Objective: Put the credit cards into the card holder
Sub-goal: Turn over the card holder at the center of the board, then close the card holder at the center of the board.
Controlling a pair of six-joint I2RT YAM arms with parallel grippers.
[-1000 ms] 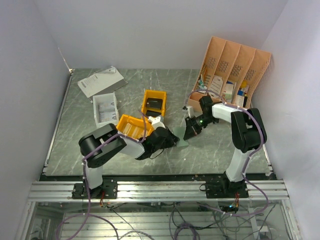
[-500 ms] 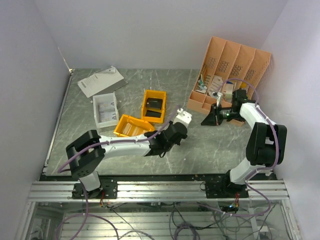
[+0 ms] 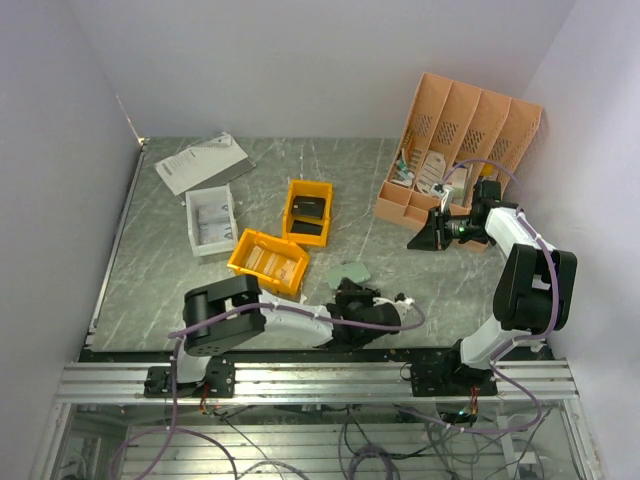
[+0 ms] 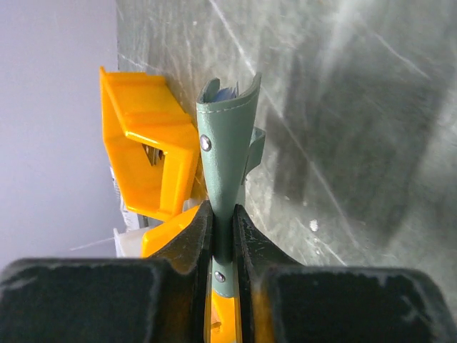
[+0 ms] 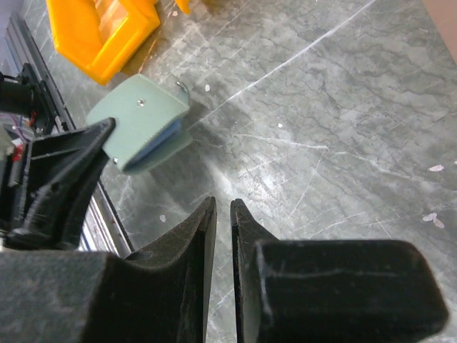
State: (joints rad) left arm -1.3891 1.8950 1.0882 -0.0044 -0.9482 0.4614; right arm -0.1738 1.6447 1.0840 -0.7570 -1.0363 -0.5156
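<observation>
Grey-green and folded, the card holder [image 4: 227, 136] is held roughly flat in the left hand [image 4: 223, 218], whose two black fingers [image 4: 191, 246] are pressed against its covers near one end and pinch it. Its free end gapes a little, with a sliver of light blue lining showing between the covers and a small silver stud on the outer face. From above, the card holder sits toward the near middle of the marbled grey surface [image 3: 170, 265], just past the left hand and a little to the right of the closer orange bin [image 3: 268, 258]. Whether its lower cover touches the surface cannot be told. The left arm lies low along the near edge. A second orange bin [image 3: 308, 208] stands farther back, with a white tray [image 3: 211, 218] to its left and a sheet of paper [image 3: 200, 163] in the far left corner. The right hand [image 5: 223, 207] hangs well apart from the card holder, close to the peach desk organiser [image 3: 465, 125] at the far right. Its fingers are drawn almost together with only a thin slit between them, and they grip nothing.
</observation>
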